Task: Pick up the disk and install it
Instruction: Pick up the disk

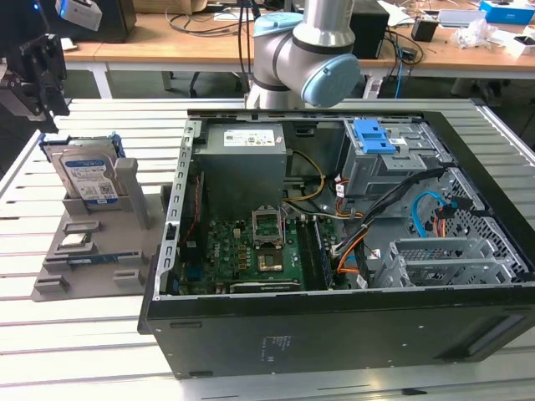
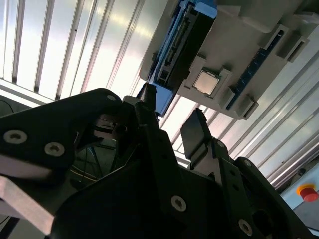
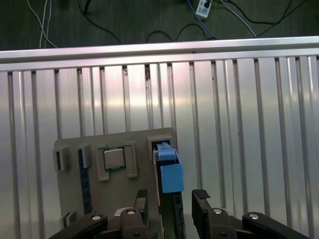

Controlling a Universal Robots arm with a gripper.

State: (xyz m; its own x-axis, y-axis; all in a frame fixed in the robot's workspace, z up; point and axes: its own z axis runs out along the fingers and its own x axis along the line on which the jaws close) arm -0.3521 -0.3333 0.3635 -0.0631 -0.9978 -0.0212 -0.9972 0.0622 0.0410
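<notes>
The disk (image 1: 87, 174) stands on edge in a slot of the grey holder (image 1: 92, 251) at the exterior view's left; it is silver with a white-and-blue label and a blue frame. My gripper (image 1: 43, 88) hangs just above it and slightly toward the exterior view's left, touching nothing. In the first wrist view the gripper (image 3: 171, 201) is open, and the blue-framed top edge of the disk (image 3: 168, 175) lies beneath the gap between its fingers (image 3: 141, 201). In the second wrist view the open gripper (image 2: 172, 112) sits apart from the disk (image 2: 183, 45).
The open computer case (image 1: 334, 242) fills the middle and right of the slatted metal table (image 1: 100, 351), with a blue-latched drive cage (image 1: 376, 138) at its back. A small square silver chip (image 3: 113, 158) lies in the holder beside the disk. The arm's base (image 1: 305, 50) stands behind the case.
</notes>
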